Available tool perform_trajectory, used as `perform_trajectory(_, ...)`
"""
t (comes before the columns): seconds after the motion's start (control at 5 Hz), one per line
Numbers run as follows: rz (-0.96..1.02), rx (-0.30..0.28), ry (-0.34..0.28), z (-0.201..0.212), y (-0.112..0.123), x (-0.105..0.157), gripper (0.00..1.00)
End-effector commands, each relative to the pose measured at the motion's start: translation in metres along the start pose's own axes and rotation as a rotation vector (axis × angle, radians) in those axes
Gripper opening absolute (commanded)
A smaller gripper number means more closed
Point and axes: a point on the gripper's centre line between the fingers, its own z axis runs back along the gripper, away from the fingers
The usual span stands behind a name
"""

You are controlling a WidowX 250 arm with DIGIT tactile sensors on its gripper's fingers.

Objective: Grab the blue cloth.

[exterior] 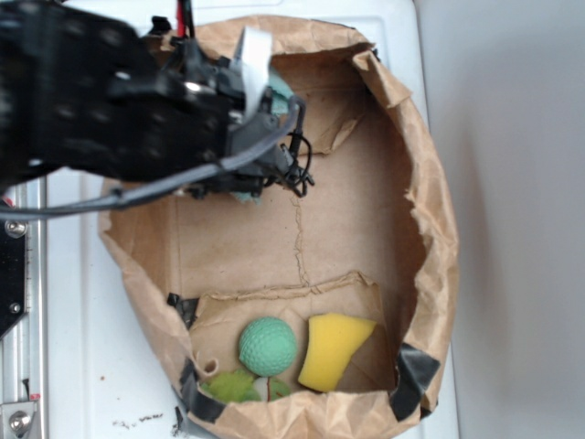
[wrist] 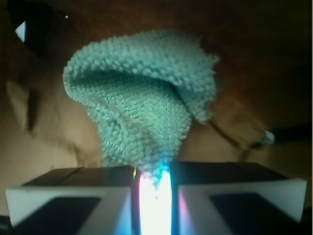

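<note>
The blue cloth, a teal terry rag, fills the wrist view and narrows to a point pinched between my two fingers. My gripper is shut on that tip, and the cloth hangs bunched beyond it. In the exterior view my gripper is over the back of the paper-bag tray, a little left of centre, and only small pale-teal bits of the cloth show around the black arm, which hides the rest.
Near the tray's front wall lie a round green dimpled ball, a yellow sponge and a flat green leaf-like piece. Crumpled paper walls ring the tray. A cable dangles by the wrist.
</note>
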Motion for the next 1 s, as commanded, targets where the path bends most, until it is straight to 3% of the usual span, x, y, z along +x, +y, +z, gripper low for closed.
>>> perform_trajectory(0.0,-0.113,-0.158,-0.113,0.053,-0.019,-0.012,0.00)
perform_trajectory(0.4,-0.158,-0.137,-0.065,0.095,-0.047,-0.007,0.00)
perform_trajectory(0.8,-0.126,-0.138,-0.051,0.109,-0.057,0.005,0.00)
